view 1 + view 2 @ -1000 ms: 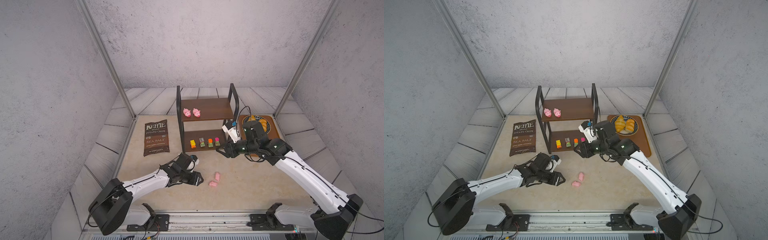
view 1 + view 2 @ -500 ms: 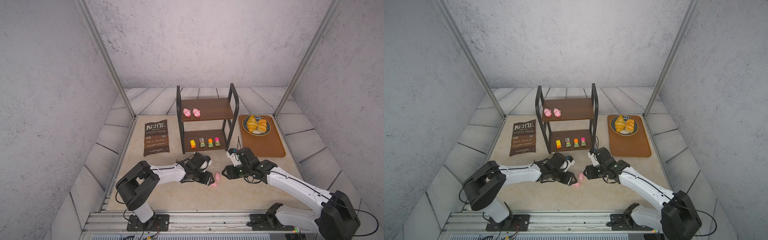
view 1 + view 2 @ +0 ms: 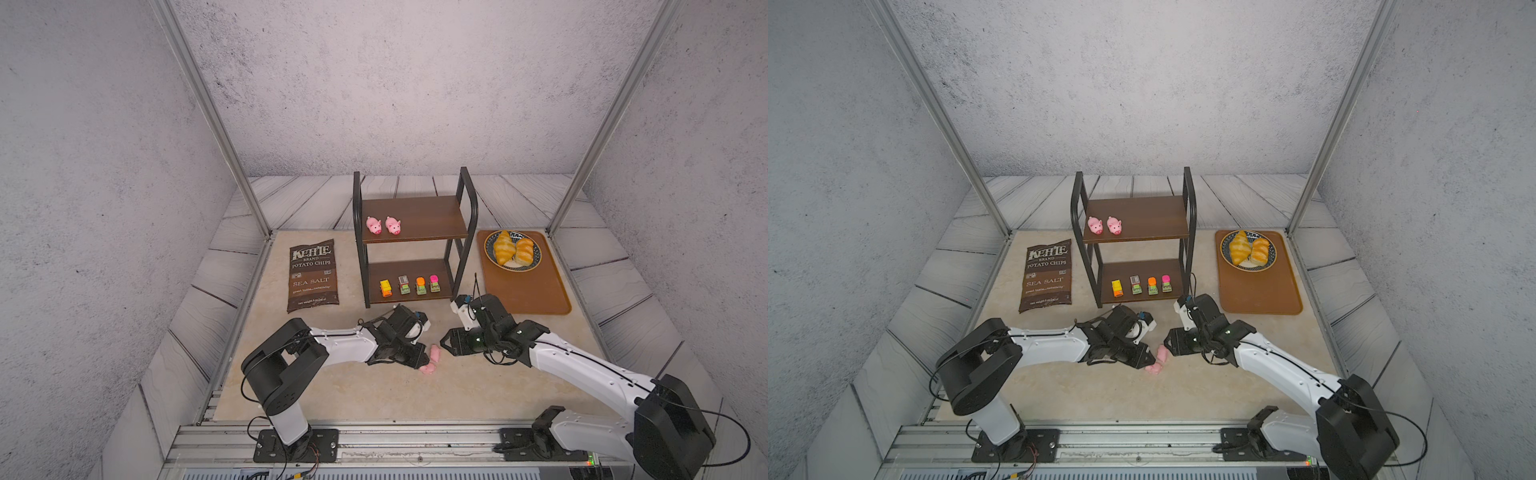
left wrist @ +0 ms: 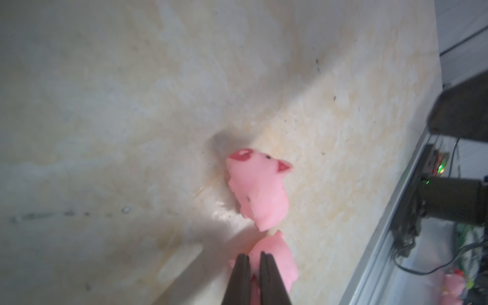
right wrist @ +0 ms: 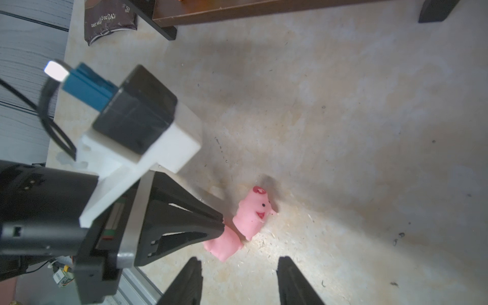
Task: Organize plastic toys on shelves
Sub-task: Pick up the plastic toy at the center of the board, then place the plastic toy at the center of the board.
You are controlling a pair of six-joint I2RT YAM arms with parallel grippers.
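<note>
Low on the table [image 3: 374, 395], the left gripper [image 4: 253, 255] has its jaws pinched almost together on the front pig [image 4: 282, 258], with a sliver of pink squeezed between them. Just beside it lies the back pig [image 4: 257, 190], on its side, red snout and one eye showing. Opposite, the right gripper [image 5: 239, 260] hangs low over the table, jaws about half apart, nothing between them, tips near the back pig. Over on the shelves [image 3: 415, 212], the top board carries a shelf pig [image 3: 373, 225] and a second shelf pig [image 3: 393, 225], side by side near one end. The lower board holds a neat row: yellow truck [image 3: 385, 288], grey truck [image 3: 404, 285], orange truck [image 3: 420, 286], pink truck [image 3: 434, 283].
</note>
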